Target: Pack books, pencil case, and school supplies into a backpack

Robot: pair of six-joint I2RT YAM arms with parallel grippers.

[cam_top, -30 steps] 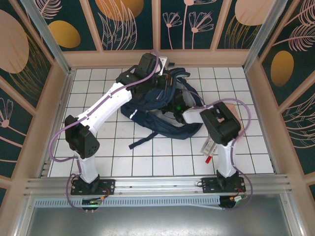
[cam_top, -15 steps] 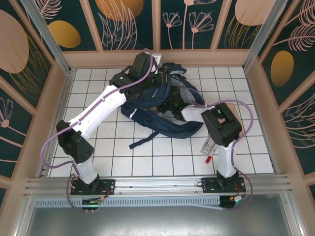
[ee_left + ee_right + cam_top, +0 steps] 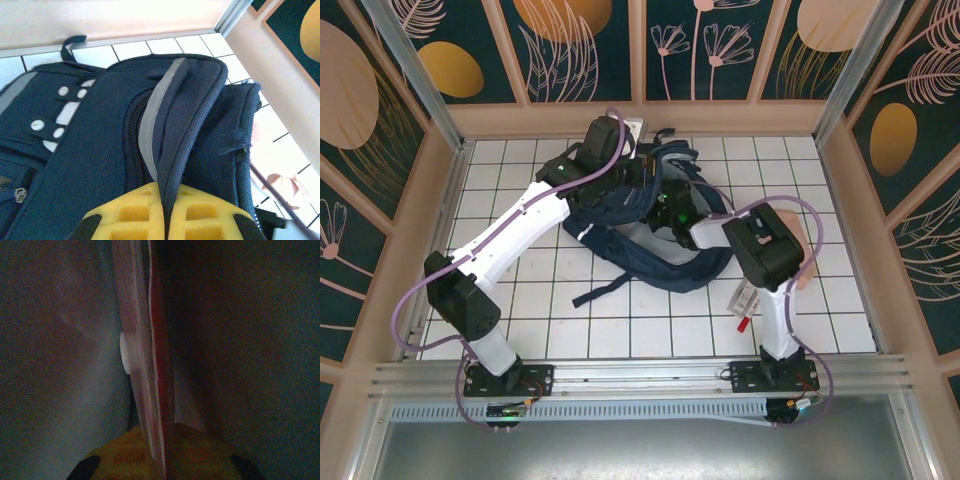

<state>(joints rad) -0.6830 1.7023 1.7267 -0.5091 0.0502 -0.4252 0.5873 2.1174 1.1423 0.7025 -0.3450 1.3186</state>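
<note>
L gripper (image 3: pixel 167 205) clamped on backpack (image 3: pixel 95 165) rim | R gripper (image 3: pixel 162 445) clamped on red booklet (image 3: pixel 160 365), edge-on, dark surround

My right gripper (image 3: pixel 163 450) is sitting in the dark inside the backpack (image 3: pixel 650 255), and the bottom edge is cutting off its pads (image 3: pixel 200 457). I'm pinching a reddish flat thing (image 3: pixel 157 365) edge-on, but it's too dim to tell what. My left gripper (image 3: pixel 167 212) is running off the bottom edge too, with the pads (image 3: pixel 135 215) half showing. From above, my right arm (image 3: pixel 765 250) is covering part of the pencil case (image 3: pixel 809 250) and the packet (image 3: pixel 745 297), whose print is coming out too small to read.
</note>
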